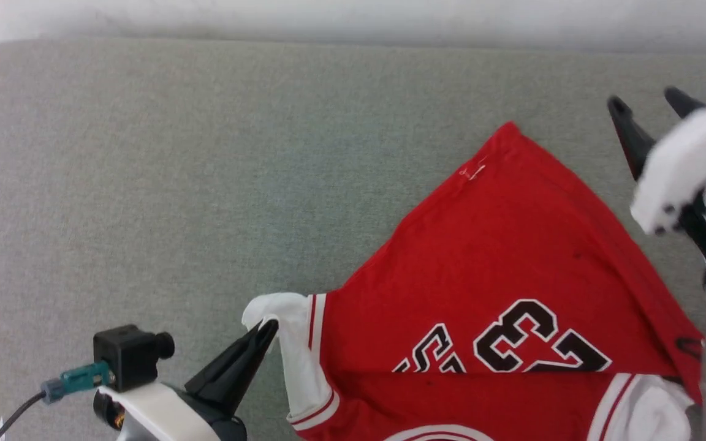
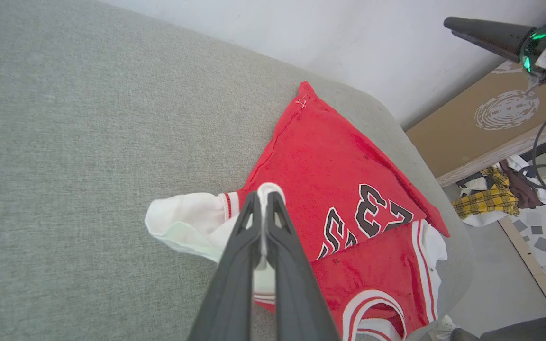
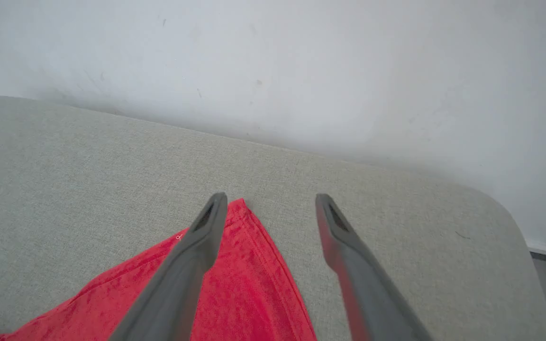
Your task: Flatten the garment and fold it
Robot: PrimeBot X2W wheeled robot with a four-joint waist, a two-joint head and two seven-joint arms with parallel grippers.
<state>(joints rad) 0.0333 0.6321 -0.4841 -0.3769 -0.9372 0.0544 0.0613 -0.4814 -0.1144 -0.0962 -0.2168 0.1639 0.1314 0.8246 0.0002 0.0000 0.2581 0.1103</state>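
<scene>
The garment (image 1: 500, 245) lies on the grey fabric counter (image 1: 175, 184), partly folded. Its red body runs out to a point at the far side, and the black "23" lettering (image 1: 524, 334) faces up. My left tool (image 1: 269, 327) is pinched tight on the garment's white sleeve (image 1: 298, 355), at the garment's left edge. My right tool (image 1: 646, 101) hangs above the garment's far right edge, jaws spread wide, gripping nothing. In the right wrist view, one finger (image 3: 192, 255) crosses over the red point.

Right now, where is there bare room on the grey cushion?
Bare: the cushion left of the garment, and the strip between its tip and the wall. Crowded: lower right, where the left gripper pinches the sleeve.
</scene>
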